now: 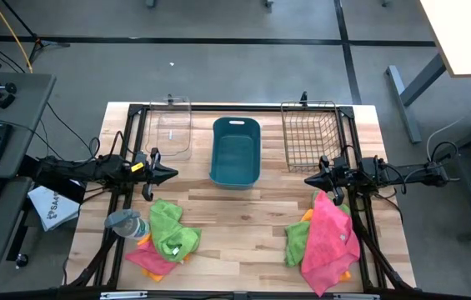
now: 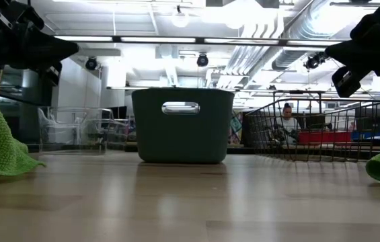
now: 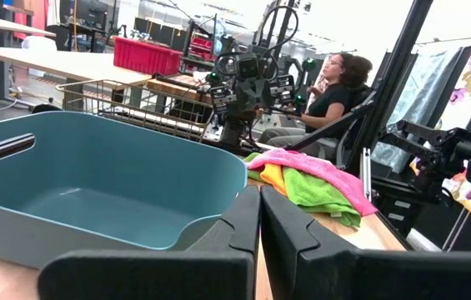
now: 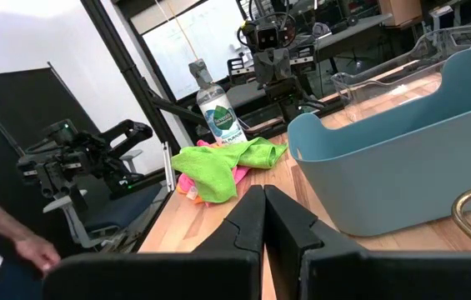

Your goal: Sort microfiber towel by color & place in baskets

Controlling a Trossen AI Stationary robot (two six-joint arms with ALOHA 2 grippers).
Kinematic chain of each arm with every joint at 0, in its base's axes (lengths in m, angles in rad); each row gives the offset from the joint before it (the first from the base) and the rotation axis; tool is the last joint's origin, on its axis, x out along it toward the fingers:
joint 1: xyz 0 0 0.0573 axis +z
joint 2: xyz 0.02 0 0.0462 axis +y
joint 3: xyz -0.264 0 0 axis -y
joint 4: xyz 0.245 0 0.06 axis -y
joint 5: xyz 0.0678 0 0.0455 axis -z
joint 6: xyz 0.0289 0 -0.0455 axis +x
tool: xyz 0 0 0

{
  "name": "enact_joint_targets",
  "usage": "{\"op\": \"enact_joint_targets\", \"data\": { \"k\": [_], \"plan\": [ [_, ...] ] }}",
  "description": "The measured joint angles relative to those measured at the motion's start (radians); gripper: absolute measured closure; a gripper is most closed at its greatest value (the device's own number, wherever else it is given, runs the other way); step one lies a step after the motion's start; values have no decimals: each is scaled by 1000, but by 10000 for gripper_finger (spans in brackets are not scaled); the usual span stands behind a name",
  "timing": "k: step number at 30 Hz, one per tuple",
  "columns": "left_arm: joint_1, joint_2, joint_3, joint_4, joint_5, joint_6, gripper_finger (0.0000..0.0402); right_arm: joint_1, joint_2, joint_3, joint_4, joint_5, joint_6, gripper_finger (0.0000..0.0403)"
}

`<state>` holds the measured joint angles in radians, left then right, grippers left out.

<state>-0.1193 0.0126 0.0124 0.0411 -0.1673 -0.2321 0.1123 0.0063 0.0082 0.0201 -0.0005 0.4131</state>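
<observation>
Both arms poised, no towel picked yet.

The left gripper (image 1: 171, 173) and right gripper (image 1: 308, 179) hover over the counter (image 1: 243, 225), fingers pressed together and empty. A towel pile (image 1: 166, 237) lies just in front of the left fingers, another towel pile (image 1: 325, 237) just in front of the right. Between the two sets of fingertips sits the teal tub (image 1: 235, 151); beyond stand the clear bin (image 1: 172, 127) and wire basket (image 1: 309, 133). Sorting seems unstarted; next, spread fingers and descend on one towel.

The wooden table (image 1: 243, 208) bears three baskets (image 1: 235, 152), two towel heaps (image 1: 168, 237) and a bottle (image 1: 125, 223)
</observation>
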Motion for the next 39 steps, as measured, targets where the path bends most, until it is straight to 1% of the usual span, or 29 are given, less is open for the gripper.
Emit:
{"op": "enact_joint_targets", "data": {
  "k": [2, 3, 4, 7, 8, 9, 10, 11, 12, 13, 14, 16, 18, 19, 21, 24, 26, 27, 29, 31, 33, 36, 39],
  "plan": [
    [0, 0, 0, 0, 0, 0, 401, 1, 0, 0, 26, 48, -17, 402],
    [0, 0, 0, 0, 0, 0, 401, 0, 0, 0, 68, 85, 32, 402],
    [0, 0, 0, 0, 0, 0, 401, 0, 0, 0, 140, 141, 121, 402],
    [0, 0, 0, 0, 0, 0, 401, 0, 2, 0, 407, 412, 430, 402],
    [0, 0, 0, 0, 0, 0, 401, -1, 2, 0, 466, 474, 485, 402],
    [0, 0, 0, 0, 0, 0, 401, -2, 5, 0, 514, 522, 468, 402],
    [0, 0, 0, 0, 0, 0, 401, -5, 12, 0, 567, 549, 435, 402],
    [0, 0, 0, 0, 0, 0, 401, -10, 26, 0, 635, 547, 418, 402],
    [0, 0, 0, 0, 0, 0, 401, -15, 48, 4, 711, 519, 415, 402],
    [0, 0, 0, 0, 0, 0, 401, -18, 77, 21, 763, 465, 397, 402],
    [0, 0, 0, 0, 0, 0, 401, -20, 115, 54, 802, 390, 371, 402],
    [0, 0, 0, 0, 0, 0, 401, -20, 203, 153, 807, 262, 327, 402],
    [0, 0, 0, 0, 0, 0, 401, -20, 312, 283, 697, 161, 307, 402],
    [0, 0, 0, 0, 0, 0, 401, -20, 369, 354, 590, 115, 307, 402],
    [0, 0, 0, 0, 0, 0, 401, -20, 480, 512, 293, 25, 338, 402],
    [0, 0, 0, 0, 0, 0, 401, -18, 643, 755, -278, -76, 418, 399],
    [0, 0, 0, 0, 0, 0, 401, -1, 762, 888, -607, -119, 450, 389],
    [0, 0, 0, 0, 0, 0, 401, 13, 818, 941, -744, -135, 462, 381],
    [0, 0, 0, 0, 0, 0, 401, 51, 922, 1019, -962, -173, 482, 360],
    [0, 0, 0, 0, 0, 0, 401, 94, 1009, 1059, -1118, -201, 515, 334],
    [0, 0, 0, 0, 0, 0, 401, 140, 1084, 1066, -1211, -235, 572, 306],
    [0, 0, 0, 0, 0, 0, 401, 199, 1175, 1041, -1276, -292, 704, 263],
    [0, 0, 0, 0, 0, 0, 401, 244, 1247, 1011, -1282, -310, 852, 227]
  ]
}}
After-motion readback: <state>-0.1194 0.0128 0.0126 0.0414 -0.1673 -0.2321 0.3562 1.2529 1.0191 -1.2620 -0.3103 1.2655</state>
